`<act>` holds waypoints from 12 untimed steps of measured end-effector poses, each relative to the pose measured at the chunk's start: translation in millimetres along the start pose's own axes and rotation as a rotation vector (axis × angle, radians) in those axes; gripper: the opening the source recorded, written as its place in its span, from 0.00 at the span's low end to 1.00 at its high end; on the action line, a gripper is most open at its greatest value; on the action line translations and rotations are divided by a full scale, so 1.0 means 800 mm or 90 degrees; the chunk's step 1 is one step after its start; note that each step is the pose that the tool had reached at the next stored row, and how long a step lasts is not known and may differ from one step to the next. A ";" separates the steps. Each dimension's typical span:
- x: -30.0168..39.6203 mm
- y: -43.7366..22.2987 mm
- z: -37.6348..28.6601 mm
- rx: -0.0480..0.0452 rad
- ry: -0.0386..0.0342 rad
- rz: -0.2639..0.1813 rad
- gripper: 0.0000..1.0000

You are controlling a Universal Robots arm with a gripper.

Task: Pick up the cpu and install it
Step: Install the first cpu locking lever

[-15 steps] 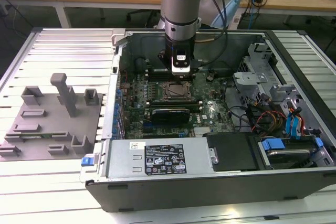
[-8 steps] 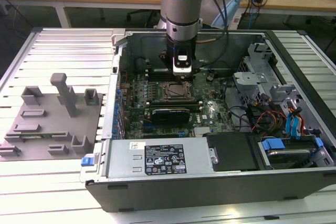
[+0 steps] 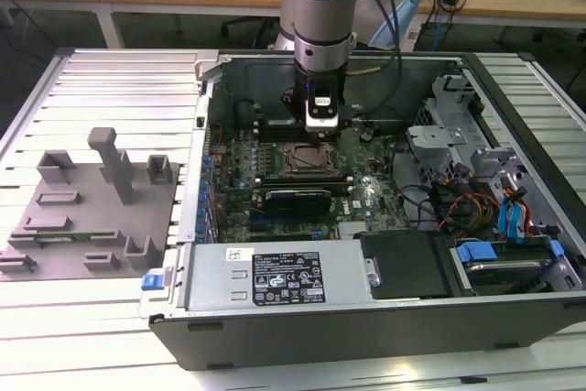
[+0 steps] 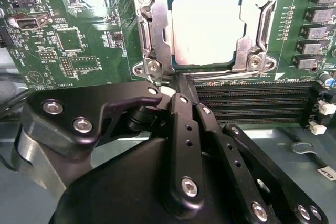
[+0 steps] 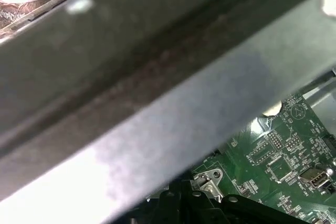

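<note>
The open computer case (image 3: 366, 309) is the biggest thing in the exterior view, lying flat on the slatted metal table (image 3: 110, 70), with the grey moulded tray (image 3: 92, 208) at about nine o'clock from it. Inside the case the green motherboard (image 3: 366, 180) spreads across the floor, and the arm (image 3: 322, 6) drops in from twelve o'clock, wrist low over the board.

In the second wrist view the metal-framed socket (image 4: 149, 51) sits at twelve o'clock from the gripper (image 4: 181, 93), its frame closed. The cpu (image 4: 205, 27) lies flat inside that frame, pale top up, seemingly seated square in the recess. The black memory slots (image 4: 252, 100) run at three o'clock from the fingertips.

The gripper's black fingers (image 4: 181, 145) look drawn together with nothing between them, tips just short of the socket's near edge and apart from the chip.

By my reading the pick and the placing are done: the chip is in its socket and the gripper has let go. Closing the frame and its lever appears done too, since the frame looks clamped down over the chip
</note>
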State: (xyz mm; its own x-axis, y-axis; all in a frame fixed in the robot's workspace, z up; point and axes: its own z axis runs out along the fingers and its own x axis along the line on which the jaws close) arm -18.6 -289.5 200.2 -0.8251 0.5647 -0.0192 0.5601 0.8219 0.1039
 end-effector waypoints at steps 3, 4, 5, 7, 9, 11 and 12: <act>-0.0002 0.0002 -0.0016 0.0002 0.0000 0.000 0.11; -0.0002 0.0005 -0.0043 0.0000 -0.0002 0.000 0.11; -0.0003 0.0009 -0.0080 0.0001 0.0000 0.000 0.11; -0.0005 0.0019 -0.0179 0.0004 -0.0002 0.000 0.11; -0.0007 0.0029 -0.0267 0.0016 -0.0010 0.000 0.11; -0.0008 0.0037 -0.0349 0.0033 -0.0021 0.000 0.11; -0.0009 0.0041 -0.0387 0.0041 -0.0027 0.000 0.11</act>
State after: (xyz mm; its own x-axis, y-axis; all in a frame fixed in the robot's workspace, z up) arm -18.5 -289.6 231.3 -0.8251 0.5644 -0.0235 0.5600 0.8227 0.0975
